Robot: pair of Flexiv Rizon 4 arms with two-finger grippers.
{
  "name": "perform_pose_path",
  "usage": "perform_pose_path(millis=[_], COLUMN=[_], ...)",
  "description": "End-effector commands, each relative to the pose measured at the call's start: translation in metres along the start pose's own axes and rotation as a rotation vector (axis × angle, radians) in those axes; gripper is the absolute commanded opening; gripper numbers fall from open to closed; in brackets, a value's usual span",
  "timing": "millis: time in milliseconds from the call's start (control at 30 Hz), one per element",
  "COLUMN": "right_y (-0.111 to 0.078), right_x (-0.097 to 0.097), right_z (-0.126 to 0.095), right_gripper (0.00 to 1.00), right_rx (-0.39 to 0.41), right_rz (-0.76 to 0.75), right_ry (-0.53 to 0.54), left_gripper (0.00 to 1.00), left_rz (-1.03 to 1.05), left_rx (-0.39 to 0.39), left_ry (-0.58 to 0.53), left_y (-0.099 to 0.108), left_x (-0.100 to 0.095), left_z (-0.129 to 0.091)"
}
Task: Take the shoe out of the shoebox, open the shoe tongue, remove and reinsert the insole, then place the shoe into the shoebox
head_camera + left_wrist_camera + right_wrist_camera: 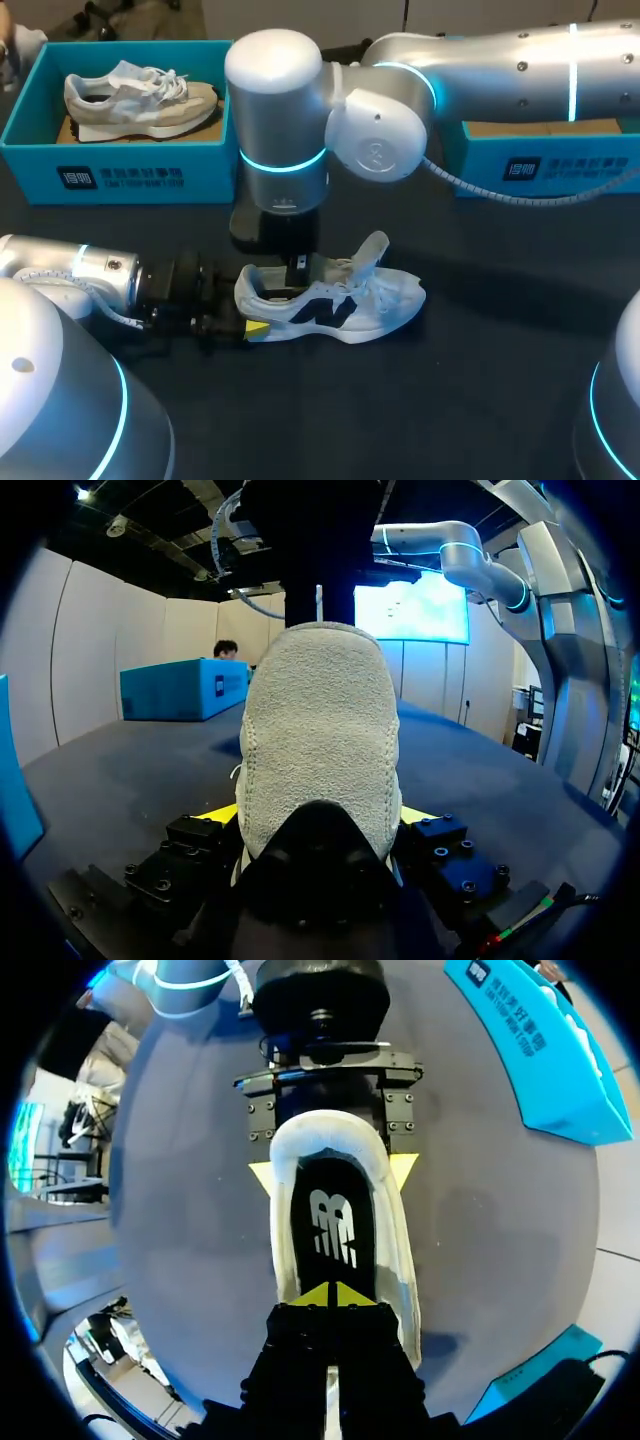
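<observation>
The left arm [100, 275] and right arm [500, 65] were silver, cyan-ringed. A ribbed grey cable [500, 192] hung off the right. Black screwed blocks [455, 855] sat behind the yellow fingertips [218, 813].

Dark table [480, 400] with white shoe [340, 300], blue shoebox [120, 170] and, seemingly, second box [560, 165] beyond

The left box [205, 172] has a black square sign and two short lines of dark print on its blue front. The letters are too small to read. The right box [590, 165] has the same kind of sign and print on its front, and that is too small to read as well. The shoe [392, 300] has one big dark letter mark on its side. The insole [335, 1185] has a white mark printed on it.
</observation>
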State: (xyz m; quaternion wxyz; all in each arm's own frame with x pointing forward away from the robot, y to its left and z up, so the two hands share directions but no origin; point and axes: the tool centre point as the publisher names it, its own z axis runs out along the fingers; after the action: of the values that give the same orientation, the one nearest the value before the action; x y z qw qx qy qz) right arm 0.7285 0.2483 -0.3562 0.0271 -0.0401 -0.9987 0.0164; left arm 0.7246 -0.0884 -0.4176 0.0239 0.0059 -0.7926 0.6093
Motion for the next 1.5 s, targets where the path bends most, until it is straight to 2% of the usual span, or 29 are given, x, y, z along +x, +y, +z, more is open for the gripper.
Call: perform_pose_path(millis=[33, 333, 733, 933, 967, 1033, 1100, 1133, 1500], right_y=[0.009, 0.008, -0.003, -0.001, -0.001, 0.000, 0.001, 0.001, 0.002], right_x=[-0.010, -0.009, -0.013, -0.016, -0.017, -0.018, -0.019, -0.019, -0.023], right_z=[0.013, 0.022, 0.026, 0.030, 0.031, 0.031, 0.032, 0.032, 0.043], right_gripper=[0.00, 0.00, 0.00, 0.00, 0.02, 0.24, 0.26, 0.31, 0.37], right_rx=[0.011, 0.030, 0.043, 0.038, 0.038, 0.044, 0.045, 0.051, 0.055], right_rz=[-0.015, -0.029, 0.027, 0.022, 0.019, 0.015, 0.012, 0.007, -0.010], right_ry=[0.030, 0.045, -0.092, -0.124, -0.128, -0.132, -0.133, -0.136, -0.118], left_gripper=[0.00, 0.00, 0.00, 0.00, 0.00, 0.00, 0.00, 0.00, 0.00], left_rz=[0.000, 0.000, 0.000, 0.000, 0.000, 0.000, 0.000, 0.000, 0.000], left_rx=[0.000, 0.000, 0.000, 0.000, 0.000, 0.000, 0.000, 0.000, 0.000], left_ry=[-0.004, -0.004, -0.004, -0.004, -0.004, -0.004, -0.004, -0.004, -0.004], left_y=[0.002, 0.002, 0.002, 0.002, 0.002, 0.002, 0.002, 0.002, 0.002], left_x=[0.000, 0.000, 0.000, 0.000, 0.000, 0.000, 0.000, 0.000, 0.000], left_z=[0.001, 0.001, 0.001, 0.001, 0.001, 0.001, 0.001, 0.001, 0.001])
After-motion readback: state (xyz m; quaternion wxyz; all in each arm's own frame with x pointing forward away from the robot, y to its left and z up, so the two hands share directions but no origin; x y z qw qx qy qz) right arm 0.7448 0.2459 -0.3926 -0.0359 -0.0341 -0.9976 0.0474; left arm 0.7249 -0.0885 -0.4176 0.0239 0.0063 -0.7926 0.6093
